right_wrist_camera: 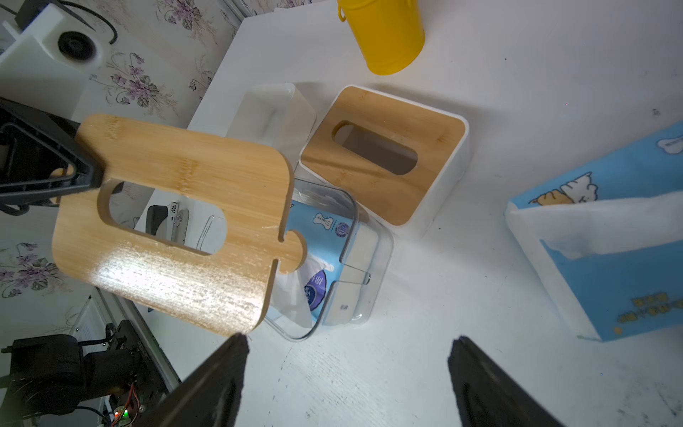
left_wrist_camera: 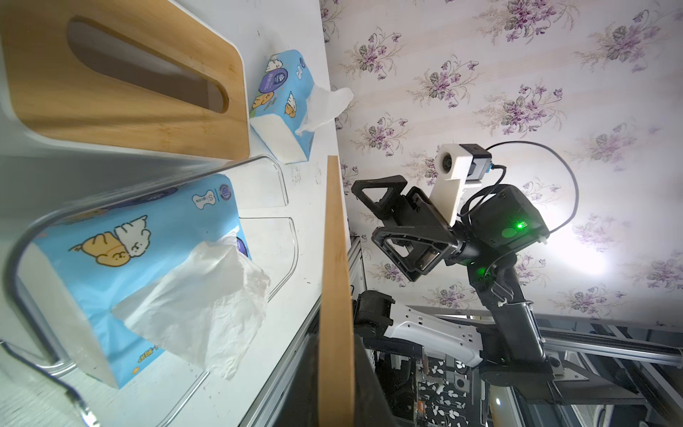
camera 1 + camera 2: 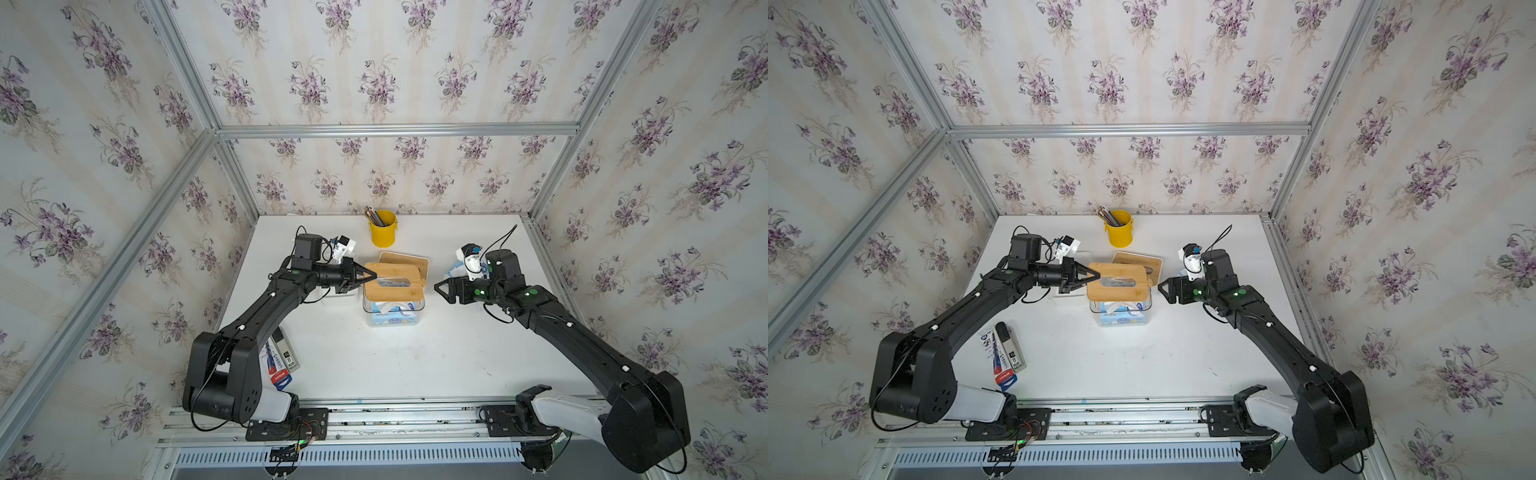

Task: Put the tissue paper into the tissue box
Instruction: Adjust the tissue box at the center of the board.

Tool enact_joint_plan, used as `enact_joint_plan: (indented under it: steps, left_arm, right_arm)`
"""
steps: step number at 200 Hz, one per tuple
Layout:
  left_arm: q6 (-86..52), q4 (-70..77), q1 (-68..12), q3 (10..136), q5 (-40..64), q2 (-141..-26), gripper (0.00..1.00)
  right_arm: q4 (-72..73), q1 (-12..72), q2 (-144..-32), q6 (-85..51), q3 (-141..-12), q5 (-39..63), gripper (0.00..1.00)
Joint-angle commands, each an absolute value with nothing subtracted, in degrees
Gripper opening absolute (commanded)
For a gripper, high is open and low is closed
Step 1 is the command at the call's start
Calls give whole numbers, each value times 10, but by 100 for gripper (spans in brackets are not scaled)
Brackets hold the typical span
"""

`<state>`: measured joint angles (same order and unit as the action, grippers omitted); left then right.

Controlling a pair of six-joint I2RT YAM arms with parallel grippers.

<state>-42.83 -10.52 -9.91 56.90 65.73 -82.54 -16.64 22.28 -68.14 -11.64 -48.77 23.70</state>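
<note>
A clear tissue box (image 3: pixel 409 309) (image 3: pixel 1144 318) stands mid-table with a blue tissue paper pack (image 3: pixel 392 318) (image 2: pixel 122 251) (image 1: pixel 325 236) inside, a white sheet sticking out of it. My left gripper (image 3: pixel 372 275) (image 3: pixel 1096 275) (image 2: pixel 334 369) is shut on one edge of the box's bamboo lid (image 3: pixel 395 280) (image 3: pixel 1119 280) (image 1: pixel 177 222), held over the box and partly covering it. My right gripper (image 3: pixel 440 289) (image 3: pixel 1163 289) (image 1: pixel 347 369) hovers just right of the box, open and holding nothing.
A white tissue box with a bamboo top (image 3: pixel 405 259) (image 1: pixel 384 155) sits right behind the clear one. A second blue tissue pack (image 2: pixel 284 96) (image 1: pixel 610 258) lies by my right wrist. A yellow pencil cup (image 3: pixel 382 228) stands at the back; pen packets (image 3: pixel 280 357) lie front left.
</note>
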Motion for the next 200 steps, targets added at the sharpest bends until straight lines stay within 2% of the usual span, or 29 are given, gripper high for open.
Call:
enact_joint_plan:
  steps: [1,29,57,89,132,161,166,200]
  left_arm:
    - [-393,-145,-85,584,661,-815,0]
    - [-381,-165,-76,594,663,-792,0]
    - [-288,-273,-76,619,652,-792,0]
    - [-362,-117,-104,553,697,-789,0]
    - [-429,-50,-87,545,644,-770,0]
    - [-446,-51,-47,566,639,-754,0]
    - [-443,-59,-41,573,640,-754,0]
    - [-435,-95,-9,606,619,-758,0]
  right_arm:
    - [-179,237,-674,-82,-483,242,80]
    - [-185,258,-677,-78,-483,229,76]
    - [-189,258,-680,-75,-484,186,77]
    - [-176,258,-694,-75,-486,212,77]
    - [-158,275,-669,-41,-475,313,70]
    - [-113,304,-653,-34,-462,268,62]
    - [-102,330,-655,-33,-463,257,61]
    - [-72,380,-719,0,-493,217,55]
